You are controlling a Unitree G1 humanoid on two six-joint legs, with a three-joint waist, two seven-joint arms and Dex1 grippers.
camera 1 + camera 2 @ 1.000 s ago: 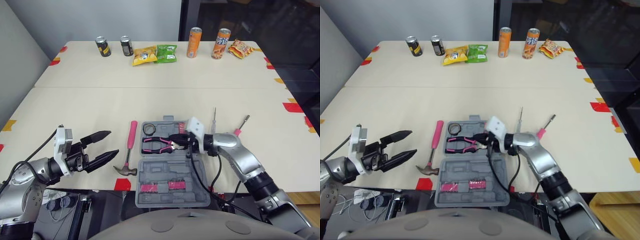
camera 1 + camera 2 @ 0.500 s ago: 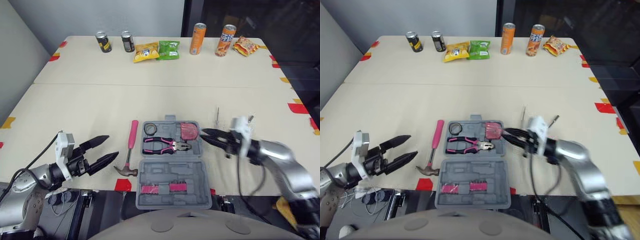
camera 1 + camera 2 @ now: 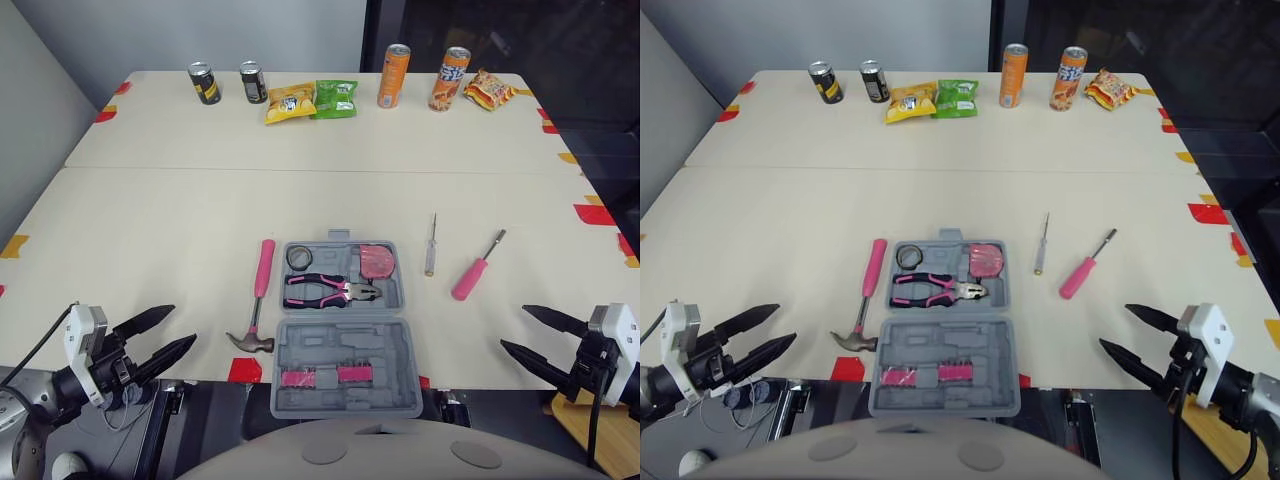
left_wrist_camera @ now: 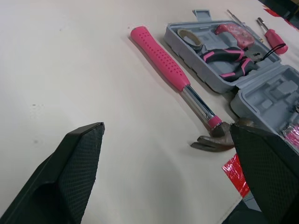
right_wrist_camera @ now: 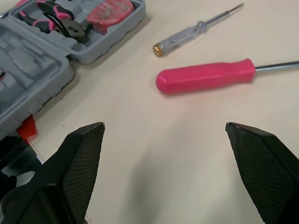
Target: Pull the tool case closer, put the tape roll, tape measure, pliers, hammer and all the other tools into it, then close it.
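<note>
The grey tool case [image 3: 350, 345] lies open at the table's front edge, its lid hanging toward me. Inside it sit the tape roll [image 3: 299, 258], the pink-handled pliers [image 3: 330, 291] and the pink tape measure [image 3: 377, 262]. Just left of the case lies the pink-handled hammer [image 3: 257, 295], also in the left wrist view [image 4: 170, 77]. To the case's right lie a slim clear screwdriver [image 3: 430, 250] and a pink-handled screwdriver [image 3: 472, 272]. My left gripper [image 3: 183, 326] hangs open and empty at the front left edge. At the front right edge my right gripper [image 3: 514, 327] is open and empty.
Along the far edge stand two dark cans [image 3: 205, 84], two snack bags [image 3: 312, 101], two orange cans [image 3: 393, 75] and another snack bag [image 3: 488, 90]. Red tape marks [image 3: 596, 213] dot the table edges, and one [image 3: 245, 370] lies beside the case lid.
My right gripper let go of the tape measure in the case, opened and drew back to the front right edge. My left gripper pulled back toward me. The camera also shifted.
</note>
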